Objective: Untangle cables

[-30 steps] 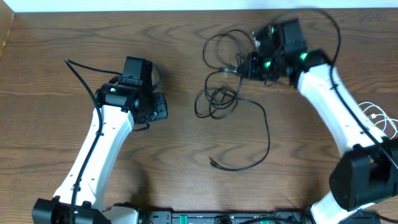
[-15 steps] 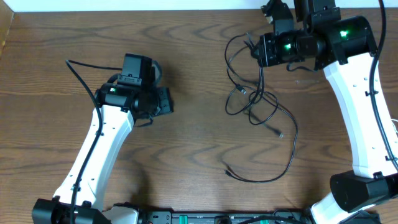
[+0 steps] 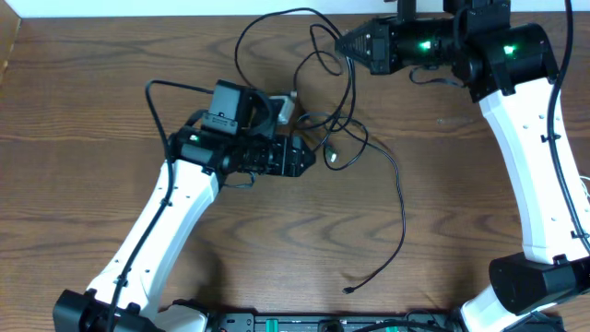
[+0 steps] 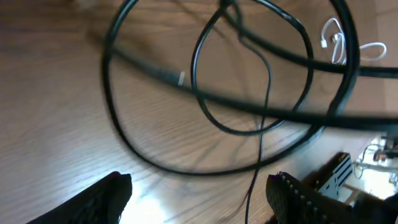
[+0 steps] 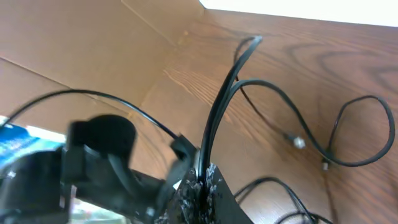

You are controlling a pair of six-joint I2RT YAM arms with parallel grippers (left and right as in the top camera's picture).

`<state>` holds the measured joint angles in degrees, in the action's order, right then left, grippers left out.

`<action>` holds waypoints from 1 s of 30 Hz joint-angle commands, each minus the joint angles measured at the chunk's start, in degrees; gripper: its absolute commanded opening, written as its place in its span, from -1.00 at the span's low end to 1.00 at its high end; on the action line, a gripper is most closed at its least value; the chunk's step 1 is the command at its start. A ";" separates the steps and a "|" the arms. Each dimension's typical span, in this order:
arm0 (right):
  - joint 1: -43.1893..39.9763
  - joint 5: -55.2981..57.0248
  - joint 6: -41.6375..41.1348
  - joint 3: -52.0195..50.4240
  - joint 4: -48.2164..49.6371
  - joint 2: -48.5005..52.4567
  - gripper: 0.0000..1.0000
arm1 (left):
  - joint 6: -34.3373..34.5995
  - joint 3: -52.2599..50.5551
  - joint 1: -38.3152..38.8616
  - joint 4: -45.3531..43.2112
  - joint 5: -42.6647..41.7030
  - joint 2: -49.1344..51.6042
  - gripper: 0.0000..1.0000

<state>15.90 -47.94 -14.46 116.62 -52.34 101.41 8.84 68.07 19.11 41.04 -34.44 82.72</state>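
Cables [image 3: 403, 212] sit pinched in right gripper [image 3: 345, 42] at 1 o'clock, likely lifting loops apart; left gripper [image 3: 308, 157], centre, jaws spread.

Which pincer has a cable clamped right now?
The right pincer: a black cable rises from between its shut jaws. The left pincer gapes open, gripping nothing.

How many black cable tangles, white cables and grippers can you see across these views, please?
1 black cable tangle
1 white cable
2 grippers: left gripper open, right gripper shut on the black cable tangle
Total: 4
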 commanded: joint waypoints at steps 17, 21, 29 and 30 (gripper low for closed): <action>0.11 -8.52 -15.56 1.07 5.33 -0.35 -0.98 | -0.11 0.48 1.11 -12.98 0.79 -0.37 0.48; 0.11 -7.87 -15.72 1.07 5.18 -0.35 -0.98 | 2.73 0.48 1.11 -16.98 0.76 -0.37 0.35; 0.07 -1.84 -15.47 1.07 2.80 -0.35 -0.98 | 2.84 0.48 1.05 -16.52 0.79 -0.37 -0.85; 0.07 -1.88 -15.50 1.07 2.64 -0.35 -0.98 | 2.84 0.48 1.05 -16.52 0.79 -0.37 -0.85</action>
<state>15.88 -51.09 -29.61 116.62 -49.32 101.41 11.16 68.07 20.05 24.25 -34.15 82.72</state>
